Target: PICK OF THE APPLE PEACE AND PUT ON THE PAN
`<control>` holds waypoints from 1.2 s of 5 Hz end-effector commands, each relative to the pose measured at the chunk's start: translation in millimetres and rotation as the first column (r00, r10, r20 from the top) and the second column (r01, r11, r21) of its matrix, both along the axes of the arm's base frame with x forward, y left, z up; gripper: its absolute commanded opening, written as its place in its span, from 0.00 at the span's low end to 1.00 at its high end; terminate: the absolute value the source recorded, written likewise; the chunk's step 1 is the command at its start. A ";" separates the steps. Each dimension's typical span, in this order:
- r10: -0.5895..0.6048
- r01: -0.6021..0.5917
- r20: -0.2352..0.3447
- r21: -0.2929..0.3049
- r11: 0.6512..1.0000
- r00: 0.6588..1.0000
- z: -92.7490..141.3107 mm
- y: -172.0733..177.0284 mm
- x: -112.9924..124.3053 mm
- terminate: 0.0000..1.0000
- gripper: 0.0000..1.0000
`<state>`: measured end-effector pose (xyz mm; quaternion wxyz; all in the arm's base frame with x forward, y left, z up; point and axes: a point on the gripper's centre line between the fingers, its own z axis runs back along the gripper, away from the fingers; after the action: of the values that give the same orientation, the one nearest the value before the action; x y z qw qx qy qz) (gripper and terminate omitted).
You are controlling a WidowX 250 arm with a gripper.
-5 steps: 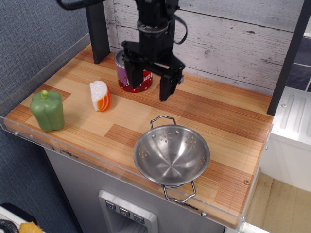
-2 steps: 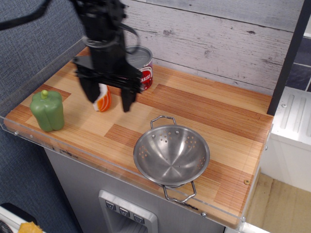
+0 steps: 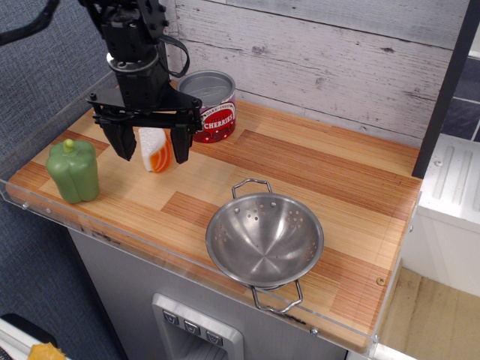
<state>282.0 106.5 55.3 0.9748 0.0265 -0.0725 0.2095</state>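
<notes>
The apple piece (image 3: 155, 149), a small white wedge with orange-red striped skin, stands on the wooden counter at the left. My gripper (image 3: 151, 147) is open and hangs over it, one black finger (image 3: 124, 142) to its left and the other to its right. The fingers straddle the wedge without closing on it. The pan (image 3: 265, 238), a shiny steel colander with small holes and two wire handles, sits empty near the counter's front edge, to the right of the apple piece.
A purple-and-red cherries can (image 3: 212, 106) stands just behind and right of the gripper. A green toy bell pepper (image 3: 73, 170) sits at the counter's left end. A white plank wall runs along the back. A clear plastic lip edges the counter front.
My gripper has moved left from in front of the can to over the apple piece. It stays open. The apple piece, pan, can and pepper have not moved.
</notes>
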 end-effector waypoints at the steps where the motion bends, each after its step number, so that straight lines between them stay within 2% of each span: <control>1: 0.027 -0.027 0.004 0.016 1.000 1.000 -6.5 9.6 18.0 0.00 1.00; 2: 0.058 -0.056 -0.029 0.059 0.997 0.998 -12.3 11.5 19.4 0.00 1.00; 3: 0.062 -0.059 -0.044 0.067 0.996 0.997 -17.0 10.6 23.2 0.00 1.00; 4: 0.094 -0.087 -0.067 0.100 0.991 0.993 -27.5 12.6 28.5 0.00 1.00; 5: 0.139 -0.136 -0.021 0.102 0.985 0.990 -31.9 18.0 29.8 0.00 1.00; 6: 0.158 -0.155 -0.028 0.084 0.984 0.987 -38.2 23.2 28.2 0.00 1.00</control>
<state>309.3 129.1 11.7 0.9554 0.0734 -0.0510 0.2815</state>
